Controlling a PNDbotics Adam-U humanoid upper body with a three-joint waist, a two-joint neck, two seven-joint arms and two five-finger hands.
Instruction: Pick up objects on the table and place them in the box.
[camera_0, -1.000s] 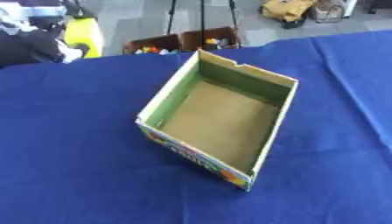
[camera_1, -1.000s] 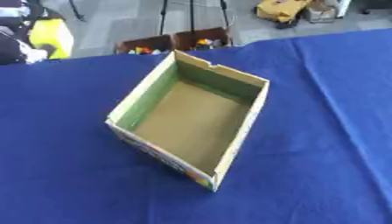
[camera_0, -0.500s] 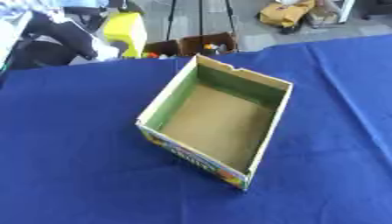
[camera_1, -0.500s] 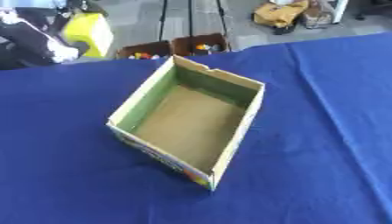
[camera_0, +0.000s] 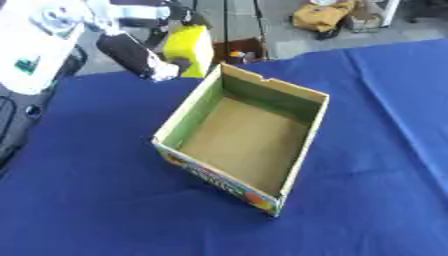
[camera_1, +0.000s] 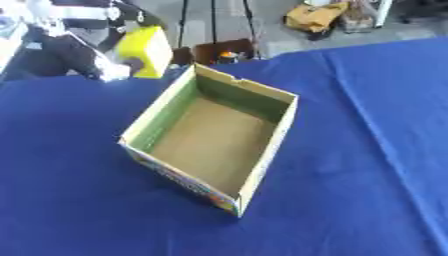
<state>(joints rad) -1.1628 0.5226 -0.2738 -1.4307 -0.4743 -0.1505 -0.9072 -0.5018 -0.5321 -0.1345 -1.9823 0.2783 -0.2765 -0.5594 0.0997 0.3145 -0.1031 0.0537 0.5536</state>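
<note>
An open cardboard box (camera_0: 245, 145) with green inner walls and a printed front stands empty in the middle of the blue table (camera_0: 105, 200). My left arm comes in from the upper left. My left hand (camera_0: 159, 68) is shut on a yellow block (camera_0: 189, 49), holding it in the air just beyond the box's far left corner. Dark fingers curl over the block's top and the thumb sits under its lower left side. The right hand shows in no view.
Beyond the table's far edge a small brown crate (camera_0: 241, 50) with coloured items stands on the floor, with tripod legs (camera_0: 226, 20) and a yellow-brown bag (camera_0: 325, 15) nearby. The white part at the upper left is my left arm.
My left hand has carried the yellow block rightwards from the far left to the box's far left corner. The box has stayed in place.
</note>
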